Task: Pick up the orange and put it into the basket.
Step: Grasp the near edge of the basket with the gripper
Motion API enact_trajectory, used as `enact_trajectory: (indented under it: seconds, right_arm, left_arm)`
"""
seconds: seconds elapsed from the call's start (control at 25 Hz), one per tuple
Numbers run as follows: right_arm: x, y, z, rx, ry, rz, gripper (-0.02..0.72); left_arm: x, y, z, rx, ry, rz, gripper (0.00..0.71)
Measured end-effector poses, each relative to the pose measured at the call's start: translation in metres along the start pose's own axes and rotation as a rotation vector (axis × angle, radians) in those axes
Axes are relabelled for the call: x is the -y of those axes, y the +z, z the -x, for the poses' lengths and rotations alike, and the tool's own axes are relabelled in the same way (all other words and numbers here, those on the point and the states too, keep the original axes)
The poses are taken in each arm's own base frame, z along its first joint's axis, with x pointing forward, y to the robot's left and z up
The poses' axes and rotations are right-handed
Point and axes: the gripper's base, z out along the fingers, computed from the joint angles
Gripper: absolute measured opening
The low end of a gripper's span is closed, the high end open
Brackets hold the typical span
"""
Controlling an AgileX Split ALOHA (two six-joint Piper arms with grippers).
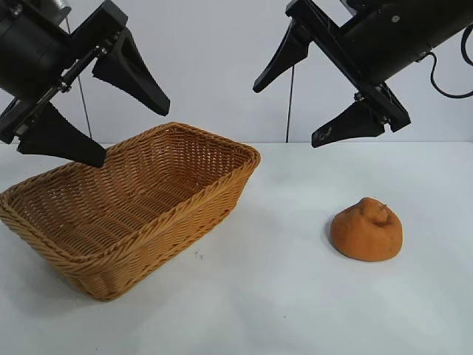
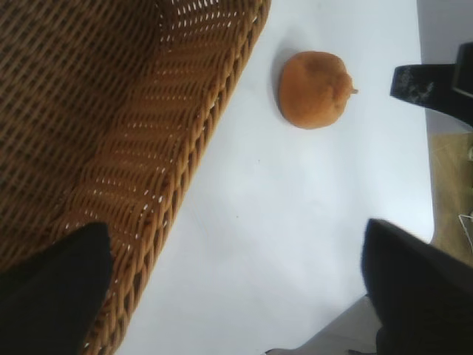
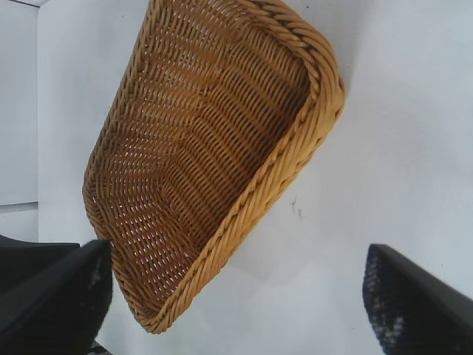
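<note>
- White table [image 1: 281, 296] with a pale wall behind; both arms hang above it, nothing in either gripper.
- left gripper [image 1: 118, 118]: jaws spread wide, angled down and toward the middle, hovering over the far left part of the basket [image 1: 126, 214]; lower finger [image 1: 63, 139] sits above the basket's back rim in the exterior view, not touching.
- right gripper [image 1: 310, 100]: jaws also spread wide, angled down and toward the middle, up high at the right, well clear of the table.
- basket: tan wicker, rectangular, flared sides, braided rim, set at a diagonal on the table's left half; inside shows only woven floor and walls.
- orange [image 1: 367, 230]: dull orange, lumpy, knob on top, resting on the table at right-centre, outside the basket and well apart from it.
- orange vs tools: below the right gripper and a bit nearer the camera, with open air between them; far from the left gripper, with the basket's near-right corner between.
- left wrist view: orange [image 2: 314, 89] lies on the white surface just beyond the basket rim [image 2: 207, 140], up beyond the dark fingertips [image 2: 52, 296].
</note>
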Motion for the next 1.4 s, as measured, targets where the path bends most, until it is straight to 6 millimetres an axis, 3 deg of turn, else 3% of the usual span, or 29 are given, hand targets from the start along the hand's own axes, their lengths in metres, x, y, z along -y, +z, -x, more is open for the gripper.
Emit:
enact_trajectory:
  seconds: [1.12,1.24,1.4]
  right_arm:
    - [0.000,0.000,0.000,0.005,-0.002,-0.001,0.629]
    - [0.000,0.000,0.000,0.005,-0.002,-0.001,0.629]
    - [0.000,0.000,0.001,0.009,-0.002,-0.003,0.629]
  left_arm:
    - [0.000,-0.001,0.005,0.037,0.004,0.009,0.651]
    - [-0.001,-0.010,0.009,0.061,-0.004,0.013,0.651]
    - [-0.003,-0.038,0.011,0.120,-0.035,0.078,0.651]
